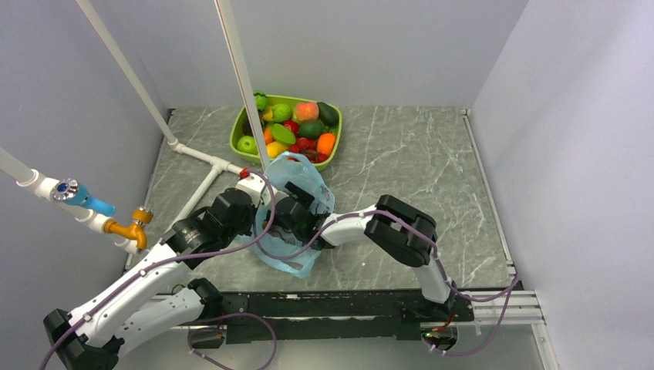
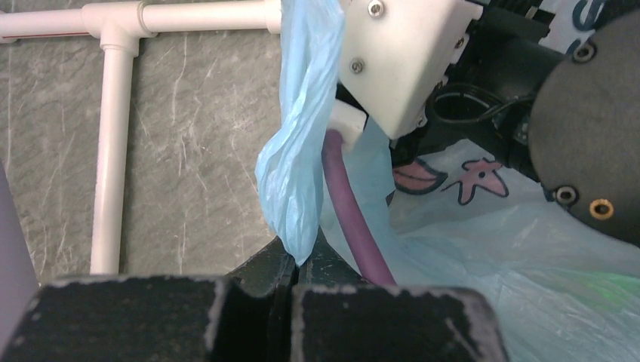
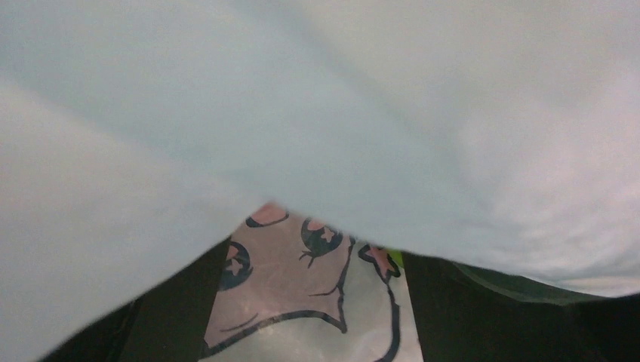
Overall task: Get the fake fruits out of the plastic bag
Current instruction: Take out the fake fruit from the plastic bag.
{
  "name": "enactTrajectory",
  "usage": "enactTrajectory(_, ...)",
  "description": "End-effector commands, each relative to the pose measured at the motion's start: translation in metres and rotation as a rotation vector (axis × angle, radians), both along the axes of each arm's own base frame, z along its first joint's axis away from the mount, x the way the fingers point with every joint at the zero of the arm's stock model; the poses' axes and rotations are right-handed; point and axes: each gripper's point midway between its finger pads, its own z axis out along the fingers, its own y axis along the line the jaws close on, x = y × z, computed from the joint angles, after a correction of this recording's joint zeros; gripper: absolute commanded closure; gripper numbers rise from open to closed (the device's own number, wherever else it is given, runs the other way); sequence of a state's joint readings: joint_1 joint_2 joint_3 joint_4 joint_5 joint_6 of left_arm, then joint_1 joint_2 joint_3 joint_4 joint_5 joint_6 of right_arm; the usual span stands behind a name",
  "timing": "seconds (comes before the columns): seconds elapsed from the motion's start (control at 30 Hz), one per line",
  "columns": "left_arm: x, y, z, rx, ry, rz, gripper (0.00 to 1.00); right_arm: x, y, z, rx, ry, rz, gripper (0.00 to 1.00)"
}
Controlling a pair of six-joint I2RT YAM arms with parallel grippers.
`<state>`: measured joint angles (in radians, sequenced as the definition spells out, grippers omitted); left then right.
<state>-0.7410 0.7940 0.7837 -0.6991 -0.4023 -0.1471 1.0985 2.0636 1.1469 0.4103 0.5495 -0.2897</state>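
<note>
1. My left gripper (image 2: 293, 264) is clamped on a fold of the thin light blue plastic bag (image 1: 305, 181), which sits just before the lime-green plastic tray (image 1: 234, 137).
2. My right gripper (image 3: 313, 302) is buried inside it; it's open wide.
3. Worry: the film snags my fingers and the whole bag drags or tears.

Arms angle inward; left claw (image 2: 293, 268) pinched shut, right claw (image 3: 317, 302) spread.

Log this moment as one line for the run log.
left gripper: shut on plastic bag | right gripper: open, inside bag | right wrist view: mostly plastic
</note>
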Motion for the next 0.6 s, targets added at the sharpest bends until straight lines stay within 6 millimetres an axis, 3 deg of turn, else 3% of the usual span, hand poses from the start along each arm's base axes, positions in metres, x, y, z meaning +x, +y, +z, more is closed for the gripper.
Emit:
enactTrajectory(0.0,-0.002,-0.017,0.008,-0.063,-0.001,-0.06,1.0,0.013,0.002,0.033,0.043,-0.068,-0.029,0.09)
enactTrajectory(0.2,-0.002,-0.017,0.008,-0.062,0.0,-0.061,1.0,0.019,-0.004,0.061,0.013,-0.15,-0.069,0.07)
enactTrajectory(0.33,-0.002,-0.017,0.008,-0.061,0.001,-0.061,1.0,0.011,0.001,0.08,0.008,-0.193,-0.043,0.07)
enactTrajectory(0.47,-0.002,-0.017,0.008,-0.06,0.002,-0.06,1.0,-0.005,0.012,0.089,0.074,-0.153,-0.006,0.08)
enactTrajectory(0.57,-0.002,-0.017,0.009,-0.062,-0.002,-0.06,1.0,-0.032,0.031,0.082,0.175,-0.03,0.091,0.09)
